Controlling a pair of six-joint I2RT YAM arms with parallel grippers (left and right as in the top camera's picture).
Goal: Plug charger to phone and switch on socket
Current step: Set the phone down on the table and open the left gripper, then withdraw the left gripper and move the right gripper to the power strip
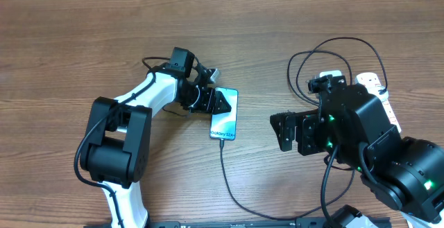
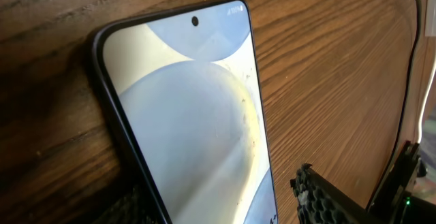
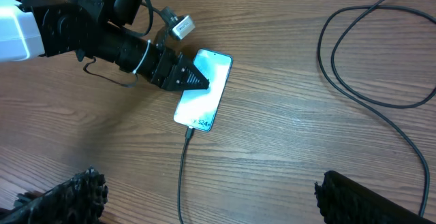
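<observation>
Wooden table (image 1: 69, 34), phone (image 1: 225, 125) at left end effector (image 1: 220, 103), closure unclear, right end effector (image 3: 208, 180) spread

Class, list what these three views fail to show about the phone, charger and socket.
Socket: overhead, mostly covered by the right arm; switch state hidden.
Charger tip at the phone: overhead and right wrist, too small to judge seating.
Phone's lower end: left wrist, cut off by the bottom edge.

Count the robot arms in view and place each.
2. The left arm reaches to the phone, fingers at its left edge. The right arm hangs right of the phone, covering part of the socket.
</observation>
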